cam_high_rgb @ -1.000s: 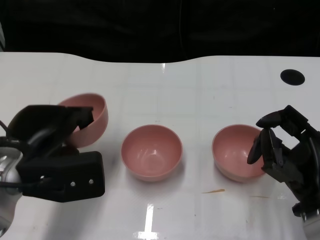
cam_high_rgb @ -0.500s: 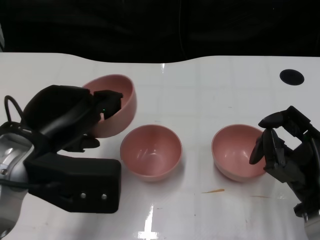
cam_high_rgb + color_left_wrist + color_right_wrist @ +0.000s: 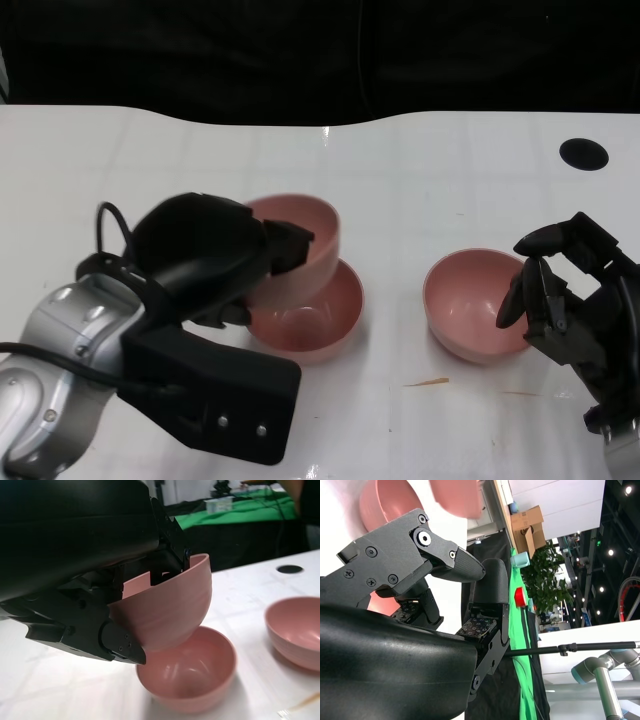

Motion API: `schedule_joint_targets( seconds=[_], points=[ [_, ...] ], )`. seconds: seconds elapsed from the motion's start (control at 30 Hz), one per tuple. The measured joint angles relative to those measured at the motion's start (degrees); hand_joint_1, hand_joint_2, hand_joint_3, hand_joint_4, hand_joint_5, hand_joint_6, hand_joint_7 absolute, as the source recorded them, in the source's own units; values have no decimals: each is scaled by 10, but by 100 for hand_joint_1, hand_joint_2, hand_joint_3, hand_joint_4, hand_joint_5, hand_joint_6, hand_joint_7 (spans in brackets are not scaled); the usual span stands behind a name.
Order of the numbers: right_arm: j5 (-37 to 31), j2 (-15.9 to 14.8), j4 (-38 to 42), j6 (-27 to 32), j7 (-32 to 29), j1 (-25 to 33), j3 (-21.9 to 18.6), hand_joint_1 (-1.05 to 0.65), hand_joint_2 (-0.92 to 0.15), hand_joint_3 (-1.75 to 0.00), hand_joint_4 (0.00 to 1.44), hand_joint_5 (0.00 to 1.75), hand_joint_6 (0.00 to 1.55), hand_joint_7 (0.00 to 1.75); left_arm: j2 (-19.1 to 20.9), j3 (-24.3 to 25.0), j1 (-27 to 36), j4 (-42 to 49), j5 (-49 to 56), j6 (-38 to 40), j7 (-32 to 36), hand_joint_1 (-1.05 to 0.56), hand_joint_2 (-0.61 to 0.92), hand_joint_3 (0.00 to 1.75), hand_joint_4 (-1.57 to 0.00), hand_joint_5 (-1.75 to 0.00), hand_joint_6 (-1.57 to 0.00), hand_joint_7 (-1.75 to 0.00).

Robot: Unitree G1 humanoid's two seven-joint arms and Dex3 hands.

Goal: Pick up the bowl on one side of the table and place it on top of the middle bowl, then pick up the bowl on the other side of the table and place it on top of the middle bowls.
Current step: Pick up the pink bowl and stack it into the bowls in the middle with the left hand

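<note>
Head view: 3 pink bowls are seen on or above a white counter [image 3: 420, 170]. The left hand [image 3: 205, 255] grips one pink bowl, the held bowl [image 3: 300, 245], with fingers [image 3: 285, 248] hooked over its near rim. That bowl is tilted and held directly over the middle bowl [image 3: 315, 320], overlapping its far-left rim; whether the 2 bowls touch cannot be told from this angle.

Left wrist view: the held bowl [image 3: 165, 605] is shown tipped, its underside close above the opening of the middle bowl [image 3: 190, 675]. A narrow gap appears between them, so the held bowl is not seated. The fingers [image 3: 167, 555] are clamped on the rim, with more of the left hand [image 3: 90, 580] pressed against the bowl's outer wall.

The right-side bowl [image 3: 470, 305] stands upright on the counter, well apart from the middle bowl. The right hand [image 3: 565, 295] is placed just beside its right edge, fingers curved and nearly closed, nothing grasped; contact with the bowl cannot be confirmed.

Right wrist view: the right hand [image 3: 445, 600] fills most of the frame, with pink bowl surfaces visible past it.

A black round hole [image 3: 584, 153] is noted at the far right of the counter, and a small brownish streak [image 3: 428, 381] near the front edge.
</note>
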Motion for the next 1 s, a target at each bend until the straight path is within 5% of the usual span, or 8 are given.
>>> schedule_joint_targets(
  seconds=[0.3, 0.33, 0.5, 1.0],
  points=[
    [0, 0, 0, 0, 0, 0, 0, -9, -64, -96, 84, 173, 76, 146, -28, -24, 0, 27, 14, -29, 9, -6, 91, 2, -69, -175, -56, -162],
    [0, 0, 0, 0, 0, 0, 0, -9, -64, -96, 84, 173, 77, 146, -28, -24, 0, 29, 14, -30, 9, -6, 91, 1, -69, -175, -65, -142],
    [0, 2, 0, 0, -2, -1, 1, -8, -62, -96, 84, 173, 76, 146, -38, -44, -1, 50, 15, -44, 8, -7, 91, 0, -66, -175, -78, -107],
    [0, 2, 1, 0, -2, -1, 2, -8, -59, -101, 84, 174, 76, 147, -44, -48, -13, 95, 23, -56, 28, -5, 91, 1, -69, -175, -52, -165]
  ],
)
